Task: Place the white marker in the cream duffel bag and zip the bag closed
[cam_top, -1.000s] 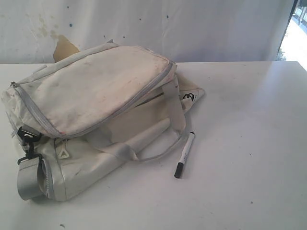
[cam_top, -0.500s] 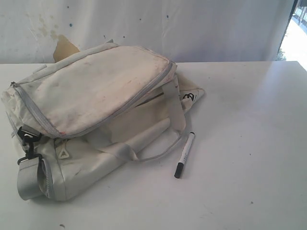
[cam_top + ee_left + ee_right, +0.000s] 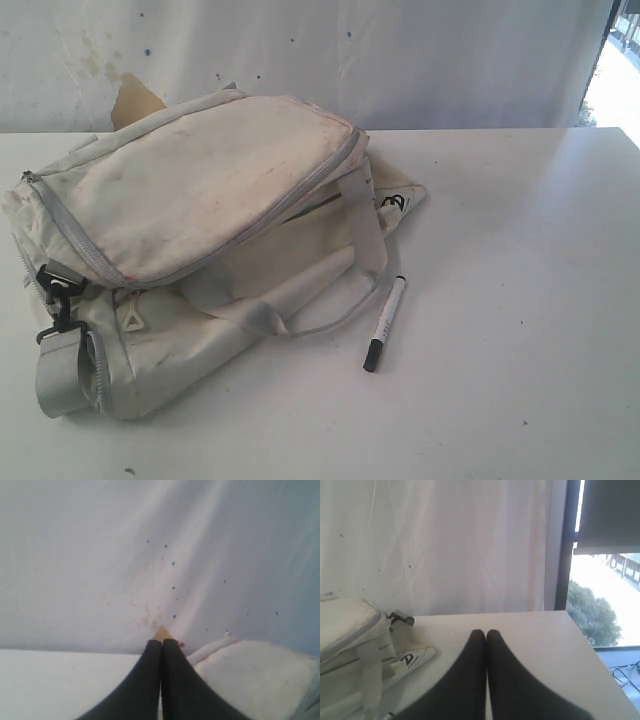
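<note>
The cream duffel bag (image 3: 190,240) lies slumped on the left half of the white table, stained, with grey zippers, a grey strap and a black clip at its near left end. Its logo end also shows in the right wrist view (image 3: 350,645), and a corner of the bag in the left wrist view (image 3: 255,675). The white marker (image 3: 385,322) lies flat on the table just right of the bag, black cap toward the front. No arm appears in the exterior view. My left gripper (image 3: 161,641) and right gripper (image 3: 485,632) are both shut and hold nothing, well off the marker.
A white cloth backdrop (image 3: 400,60) with stains and a tan patch hangs behind the table (image 3: 520,260). The table's right edge (image 3: 585,645) borders a window with trees outside.
</note>
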